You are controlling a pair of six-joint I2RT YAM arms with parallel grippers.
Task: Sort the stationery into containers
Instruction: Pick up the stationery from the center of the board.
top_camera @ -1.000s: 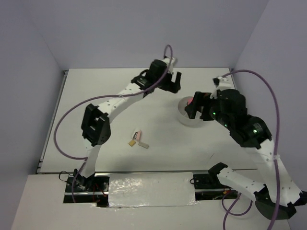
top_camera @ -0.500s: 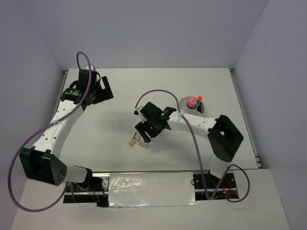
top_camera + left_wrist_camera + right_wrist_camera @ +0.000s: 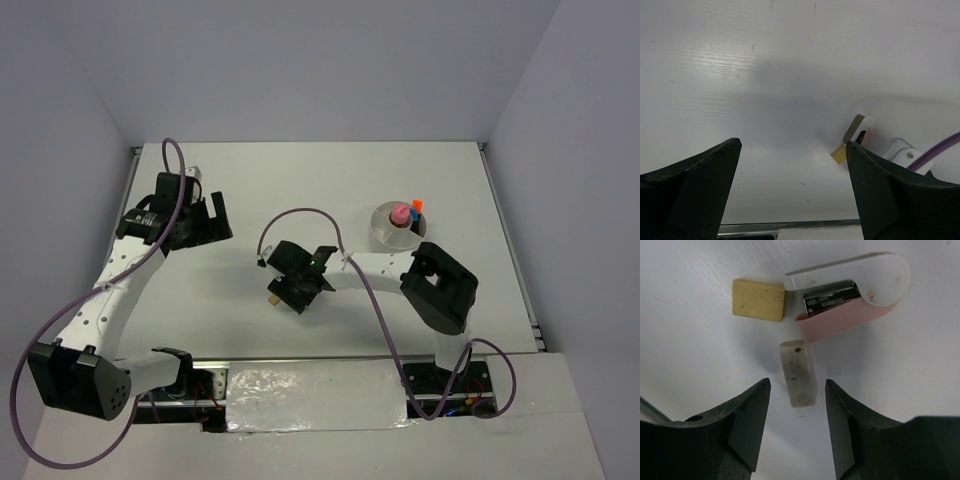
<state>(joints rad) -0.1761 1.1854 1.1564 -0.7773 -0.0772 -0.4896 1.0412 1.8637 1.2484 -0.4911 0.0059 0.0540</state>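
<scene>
Near desk (image 3: 300, 180) centre, right fingers (image 3: 747, 420) straddle grey eraser (image 3: 798, 374), gaps either side; left fingers (image 3: 690, 190) spread by nine-o'clock edge; two-o'clock white tub (image 3: 384, 240) holds pink cylinder (image 3: 399, 213).

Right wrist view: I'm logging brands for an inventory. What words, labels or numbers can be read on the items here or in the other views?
None readable: the pink and white plastic stapler, the tan block eraser and the dirty white block eraser bear no visible print. The round white tub in the top view is too small to tell.
</scene>
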